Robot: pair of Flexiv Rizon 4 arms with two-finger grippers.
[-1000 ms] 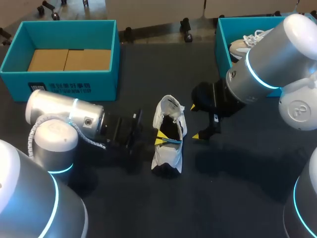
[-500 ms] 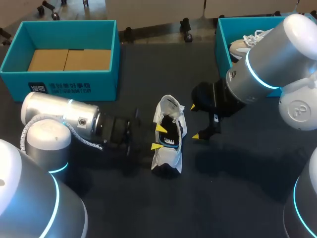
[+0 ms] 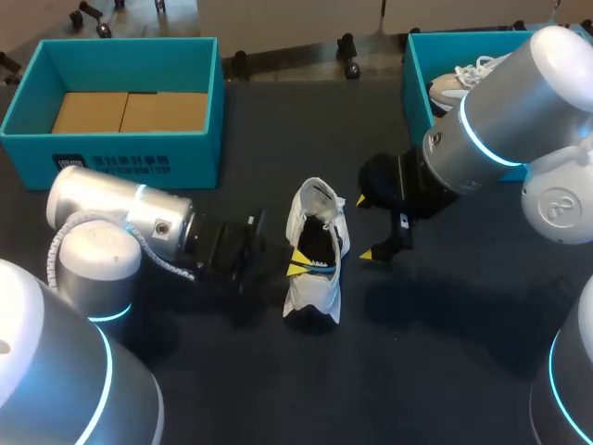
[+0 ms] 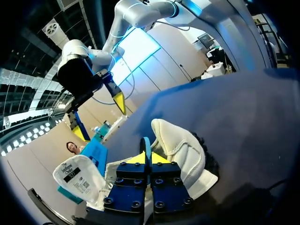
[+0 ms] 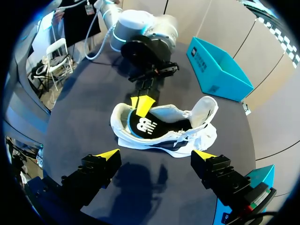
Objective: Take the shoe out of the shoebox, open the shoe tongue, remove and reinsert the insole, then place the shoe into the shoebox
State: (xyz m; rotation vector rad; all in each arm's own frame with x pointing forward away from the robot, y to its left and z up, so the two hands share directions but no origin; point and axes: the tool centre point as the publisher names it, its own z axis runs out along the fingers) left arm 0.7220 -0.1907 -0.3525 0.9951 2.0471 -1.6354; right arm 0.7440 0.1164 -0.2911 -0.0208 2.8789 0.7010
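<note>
A white shoe (image 3: pixel 311 289) lies on the dark table between my arms, its tongue (image 3: pixel 320 197) folded open toward the far side. Its black insole (image 5: pixel 146 125) with a blue edge lies inside. My left gripper (image 3: pixel 297 261) comes in from the left and is shut on the insole's edge at the shoe's opening; in the left wrist view the thin blue edge (image 4: pixel 146 146) stands between its yellow tips (image 4: pixel 146 159). My right gripper (image 3: pixel 365 226) hangs open just right of the shoe, touching nothing. From the right wrist view, the shoe (image 5: pixel 202 117) lies ahead of those open fingers (image 5: pixel 156 155).
A teal shoebox (image 3: pixel 190 148) with brown cardboard inside stands at the back left. A second teal box (image 3: pixel 414 69) at the back right holds another pale shoe (image 3: pixel 454 85). Bare dark table lies in front of the shoe.
Half a second ago my left gripper stood open and drawn back slightly; it has moved in again and shut on the insole's edge. The right arm and the shoe stayed put.
</note>
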